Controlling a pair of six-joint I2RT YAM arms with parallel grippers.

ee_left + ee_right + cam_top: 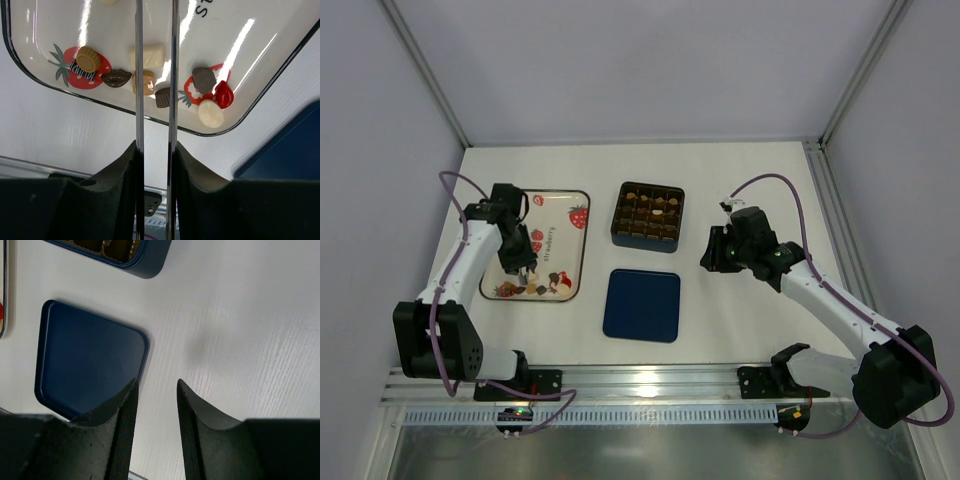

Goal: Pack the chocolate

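Note:
Several small chocolates lie at the near end of the strawberry-print tray (568,262): a gold cup (89,58), a dark leaf shape (116,78), a white block (152,55), a caramel piece (148,83), a dark square (162,97), a grey-brown piece (203,80) and a white round one (211,113). My left gripper (523,268) hangs over them. Its two long thin metal blades (155,30) stand slightly apart, framing the white block and the caramel piece, gripping nothing. My right gripper (156,385) is open and empty over bare table, right of the blue lid (85,365).
The dark-blue box (647,216) with its brown grid insert holds several pieces and stands behind the flat blue lid (641,305); its corner shows in the right wrist view (145,260). The tray's black rim (40,82) curves round the chocolates. A metal rail runs along the table's near edge.

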